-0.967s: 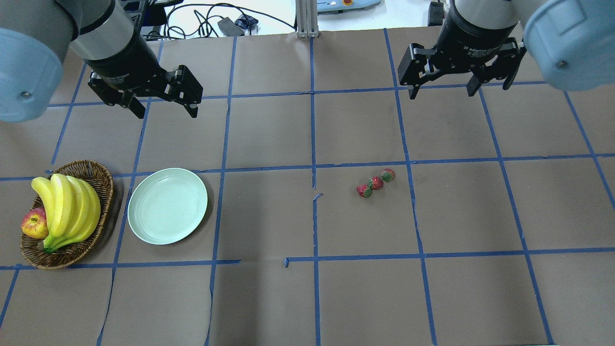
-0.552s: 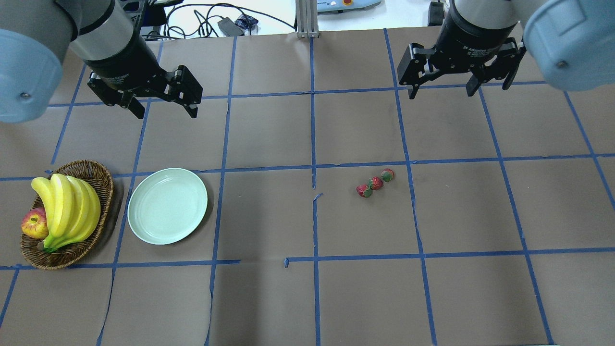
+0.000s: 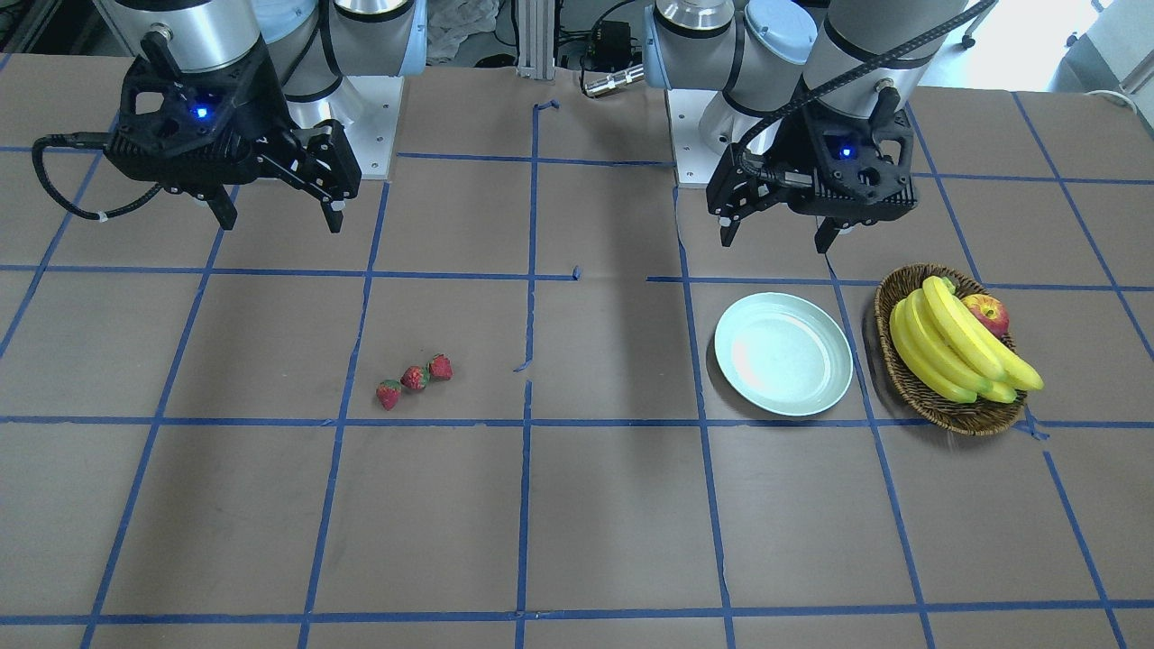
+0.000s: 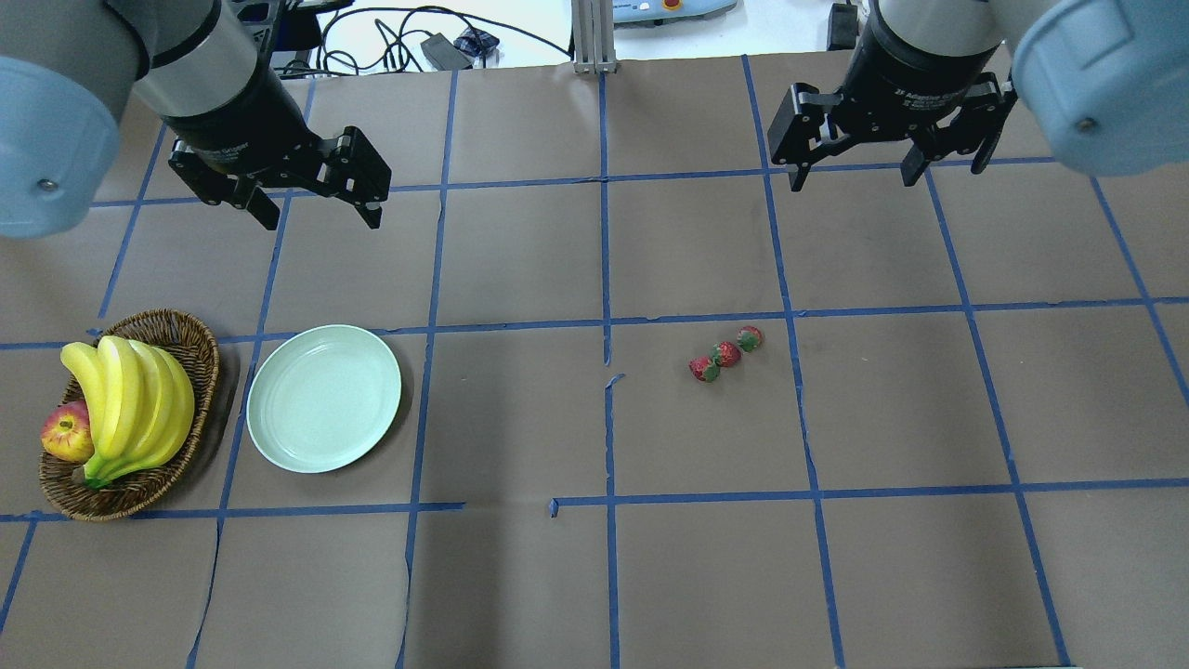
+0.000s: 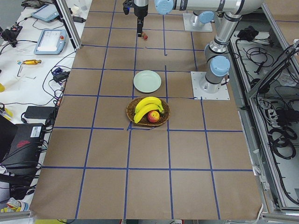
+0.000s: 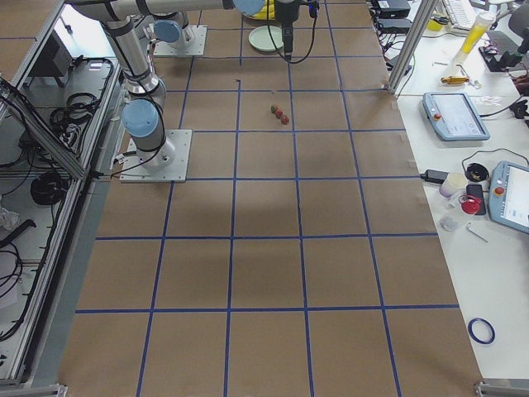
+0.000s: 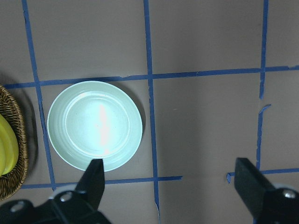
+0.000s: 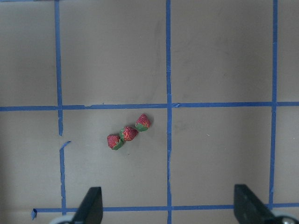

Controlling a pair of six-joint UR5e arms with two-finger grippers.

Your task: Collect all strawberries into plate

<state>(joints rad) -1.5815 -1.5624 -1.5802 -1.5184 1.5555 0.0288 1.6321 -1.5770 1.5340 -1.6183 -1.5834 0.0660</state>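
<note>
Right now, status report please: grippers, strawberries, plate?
Left gripper open, empty. Right gripper open, empty. Three small red strawberries on brown table, none in round pale mint-green plate. Nothing between them.

Table (image 4: 594,576) looked down on from back, front, both far ends. Plate (image 7: 95,124) shown close from left wrist, strawberries (image 8: 128,133) from right wrist.

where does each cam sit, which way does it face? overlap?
Front-facing: across the table, facing the robot; left end effector view-right, right end effector view-left.
Overhead: behind the shoulders, looks forward-down; both end effectors at top.
Exterior left: table's end, robot's left, looks along it; wicker basket nearest, arm bases right.
Exterior right: opposite end; arm bases at left.
Left wrist: straight down on the plate; own end effector at bottom.
Right wrist: straight down on the strawberries; own end effector at bottom.
Shared: overhead and right wrist both show three strawberries.
</note>
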